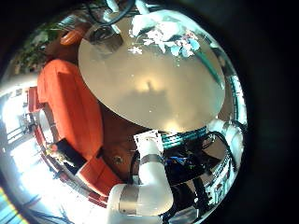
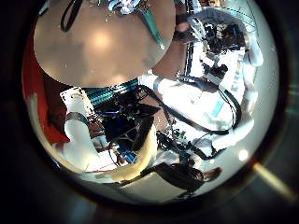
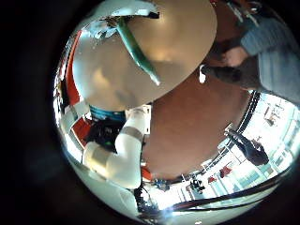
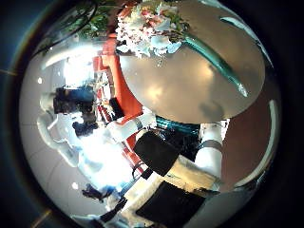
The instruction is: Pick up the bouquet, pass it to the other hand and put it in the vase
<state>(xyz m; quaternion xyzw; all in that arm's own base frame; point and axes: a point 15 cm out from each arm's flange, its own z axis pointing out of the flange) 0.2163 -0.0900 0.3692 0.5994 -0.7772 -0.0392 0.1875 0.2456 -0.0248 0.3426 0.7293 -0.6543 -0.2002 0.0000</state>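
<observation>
1. Round desk (image 1: 159, 93) is filling the middle of the palm views, with a padded seat (image 1: 70, 103) standing beside it in a bright room.
2. Bouquet (image 4: 147, 28) is showing close to the right hand (image 3: 131, 11): its flower heads are crowding one edge of the thumb-side view, and its long stem (image 3: 138, 52) is running out across the desk top in the little-finger-side view.
3. Whether the bouquet is lying on the desk or hanging just above it cannot be told from these views.
4. Right hand's fingers are mostly out of sight, so whether it is released, clenched or grasping the stem cannot be told.
5. Left hand (image 1: 117, 7) is looking at the flowers from well across the desk; its fingers are not showing clearly either, so its state cannot be told.
6. A vase can be made out.
7. Judging from this, the pick-up is the step in hand. Doing it well is likely meaning closing on the stem below the flowers, not on the heads, and leaving a length of bare stem free for the left hand to take.
</observation>
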